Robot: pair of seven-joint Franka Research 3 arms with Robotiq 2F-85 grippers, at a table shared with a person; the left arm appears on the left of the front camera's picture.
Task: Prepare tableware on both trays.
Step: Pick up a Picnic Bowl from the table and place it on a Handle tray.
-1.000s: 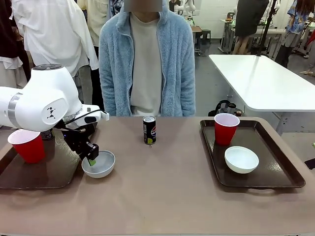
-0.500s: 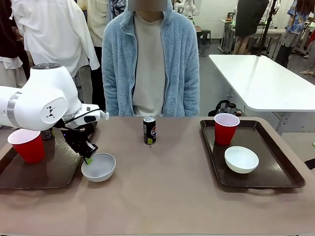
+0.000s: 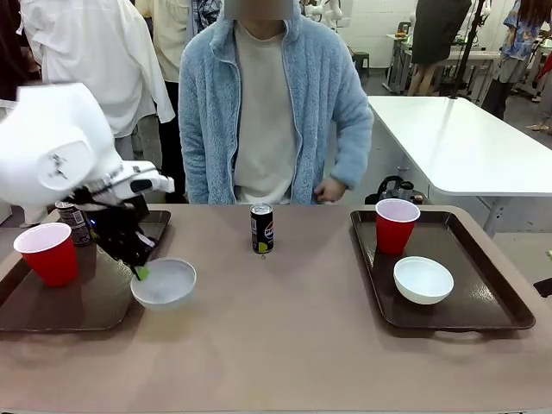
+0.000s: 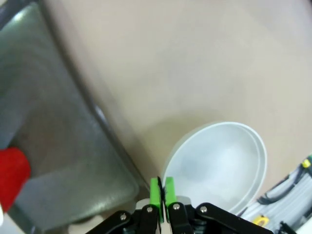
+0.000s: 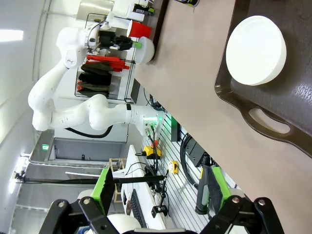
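My left gripper (image 3: 138,272) is shut on the near rim of a white bowl (image 3: 164,283), which hangs tilted just above the table at the right edge of the left tray (image 3: 52,304). In the left wrist view the green pads (image 4: 156,191) pinch the bowl's (image 4: 219,163) rim, with the tray (image 4: 58,141) beside it. A red cup (image 3: 49,252) and a dark can (image 3: 74,222) stand on that tray. The right tray (image 3: 492,297) holds a red cup (image 3: 396,225) and a white bowl (image 3: 423,279). My right gripper (image 5: 158,187) is open, off the table's edge near that bowl (image 5: 256,48).
A second dark can (image 3: 261,228) stands at the table's middle, near the far edge. The person in a light blue jacket stands behind it, one hand (image 3: 328,190) raised at the far edge. A black object (image 3: 392,187) lies behind the right tray.
My left arm has lifted the bowl off the table and carried it left, toward the left tray. The person's hand has come up near the table's far edge.
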